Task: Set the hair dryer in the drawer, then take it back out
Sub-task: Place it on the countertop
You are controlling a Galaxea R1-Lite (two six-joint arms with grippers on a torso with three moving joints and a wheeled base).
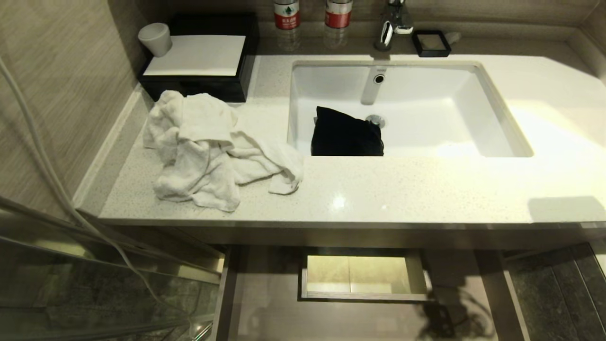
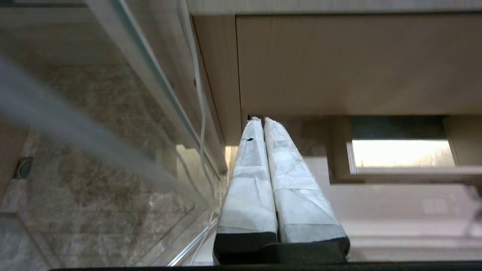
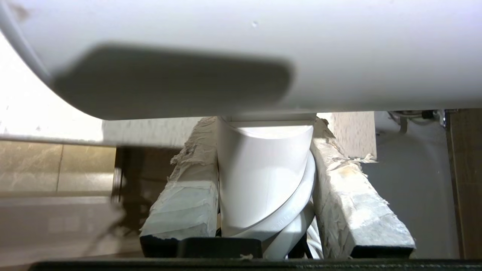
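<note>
The white hair dryer fills the right wrist view: its barrel [image 3: 241, 56] runs across the frame and its handle [image 3: 263, 173] drops between the taped fingers. My right gripper [image 3: 265, 124] is shut on that handle, with white cord [image 3: 297, 226] coiled behind it. This gripper and the dryer are outside the head view. The light-brown drawer [image 1: 265, 303] stands pulled out under the countertop, its boxed cutout [image 1: 360, 274] in the middle of the floor. A cord-like shadow [image 1: 445, 312] lies on the drawer floor at the right. My left gripper [image 2: 260, 119] is shut on nothing, low beside the drawer.
On the countertop [image 1: 378, 189] lies a crumpled white towel [image 1: 213, 147]. A black pouch [image 1: 348, 135] sits in the sink [image 1: 426, 80]. A black box [image 1: 199, 57] with a cup [image 1: 155, 39], two bottles [image 1: 287, 19] and the faucet [image 1: 395, 23] stand behind. A glass panel [image 1: 71, 284] and cable [image 1: 47, 166] are left.
</note>
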